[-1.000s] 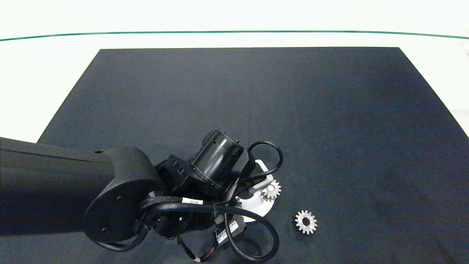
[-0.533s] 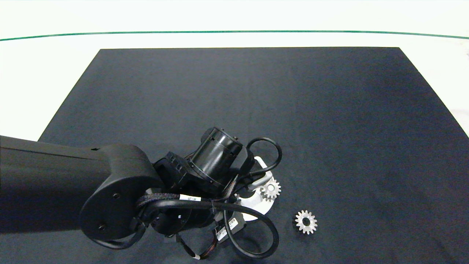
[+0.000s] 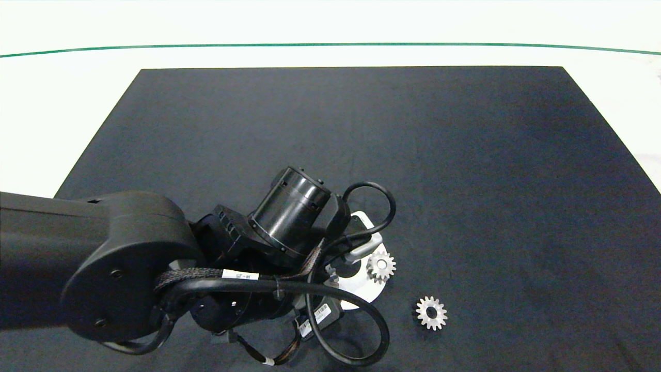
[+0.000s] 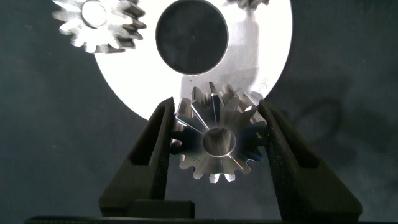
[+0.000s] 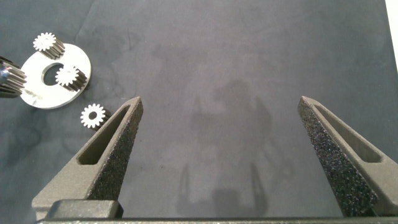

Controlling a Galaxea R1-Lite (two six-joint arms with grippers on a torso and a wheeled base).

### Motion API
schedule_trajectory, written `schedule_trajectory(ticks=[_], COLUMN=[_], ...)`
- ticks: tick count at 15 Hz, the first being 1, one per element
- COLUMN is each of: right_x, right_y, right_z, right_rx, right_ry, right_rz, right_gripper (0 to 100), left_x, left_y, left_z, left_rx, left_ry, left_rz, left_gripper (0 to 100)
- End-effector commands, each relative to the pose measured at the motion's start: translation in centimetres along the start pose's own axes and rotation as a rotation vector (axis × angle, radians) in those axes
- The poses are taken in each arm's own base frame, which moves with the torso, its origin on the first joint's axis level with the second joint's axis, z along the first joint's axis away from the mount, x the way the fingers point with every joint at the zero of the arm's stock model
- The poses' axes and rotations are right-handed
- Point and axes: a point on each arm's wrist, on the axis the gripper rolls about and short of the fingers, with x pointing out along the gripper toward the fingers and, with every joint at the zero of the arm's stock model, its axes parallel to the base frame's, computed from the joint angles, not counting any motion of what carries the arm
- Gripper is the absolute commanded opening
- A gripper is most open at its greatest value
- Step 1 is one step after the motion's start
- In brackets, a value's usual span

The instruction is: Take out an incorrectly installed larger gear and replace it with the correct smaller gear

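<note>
Larger gear (image 4: 216,138): sharp-toothed, clamped between the left gripper's (image 4: 216,146) fingers, at the edge of the white disc (image 4: 261,43).
Smaller gear (image 3: 431,312): flat on the dark mat (image 3: 465,155), just beside the disc, apart from it.
Other gear (image 3: 381,266): seated on the disc.
Right gripper (image 5: 227,155): fingers spread wide, holding nothing, above bare mat.
Surface: dark mat on a white table (image 3: 62,93).
Views: only the left wrist view shows the grasp; the arm hides it from the head view.

Head camera overhead; left wrist close on white disc (image 4: 261,56); right wrist far, sharing disc.
</note>
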Motion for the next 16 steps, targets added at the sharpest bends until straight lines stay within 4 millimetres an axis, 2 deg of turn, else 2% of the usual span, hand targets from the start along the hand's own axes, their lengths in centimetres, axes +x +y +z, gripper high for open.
schedule_trajectory(ticks=[1,5,13,16], right_x=[0.0,-0.2,-0.2,-0.2], right_y=[0.0,0.0,0.0,0.0], right_z=[0.0,-0.1,-0.1,-0.2], right_rx=[0.000,0.000,0.000,-0.002], right_ry=[-0.001,-0.005,-0.004,0.001], right_rz=[0.001,0.001,-0.002,0.000], right_gripper=[100,100,100,100], left_x=[-1.8,-3.0,-1.6,-1.3], left_y=[0.1,1.3,7.4,8.7], left_z=[0.6,0.6,-2.6,-3.4], left_rx=[0.008,-0.012,-0.160,-0.193], left_ry=[-0.024,-0.041,0.067,0.082], left_rz=[-0.002,0.024,0.150,0.163], left_gripper=[31,31,31,31])
